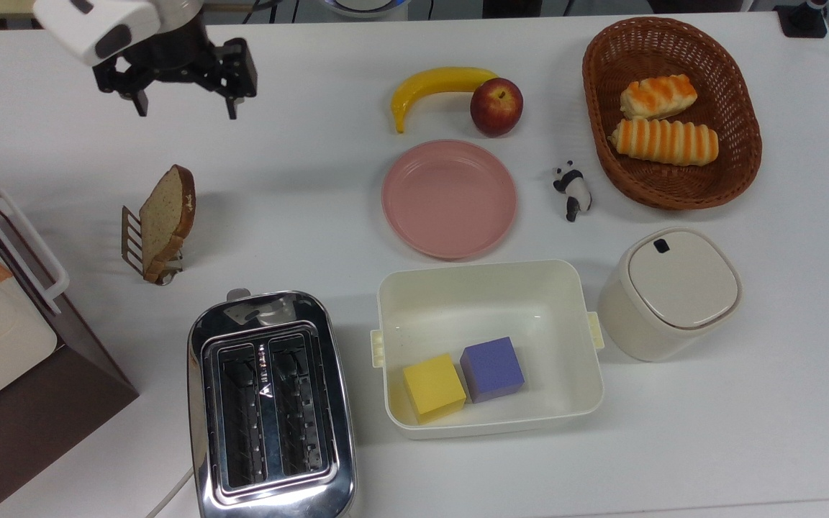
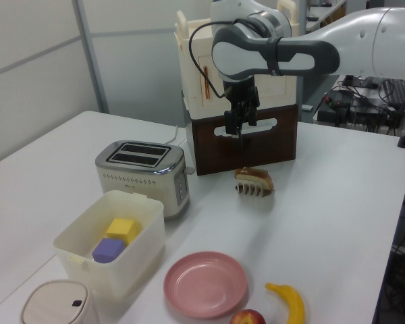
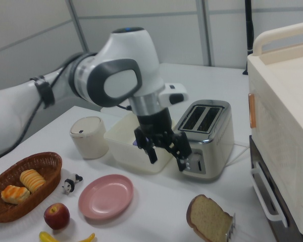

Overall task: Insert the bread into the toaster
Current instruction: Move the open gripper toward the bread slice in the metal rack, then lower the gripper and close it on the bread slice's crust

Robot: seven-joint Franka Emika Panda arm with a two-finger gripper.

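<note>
Bread (image 1: 167, 216) stands on edge in the rack (image 1: 142, 248), just beyond the toaster (image 1: 270, 403) — light, soft, easily crushed. Gripper (image 1: 183, 108) hangs above with fingers spread, empty; best pinch the flat faces near the crust.

Bread (image 1: 165, 217): one slice, speckled beige crumb, brown crust, rounded top. Stands on edge, leaning, in a small wire rack (image 1: 134, 243) on the white table (image 1: 314, 180); top view's left-centre. In left view (image 2: 254, 178) sits right of toaster.

Toaster (image 1: 269, 406): shiny chrome, 2 dark slots, both empty, rounded corners, white cord at its lower left in top view. Upright, slots up, top view's bottom left, close to bread. Also in left view (image 2: 143, 174) & right view (image 3: 206, 138).
</note>
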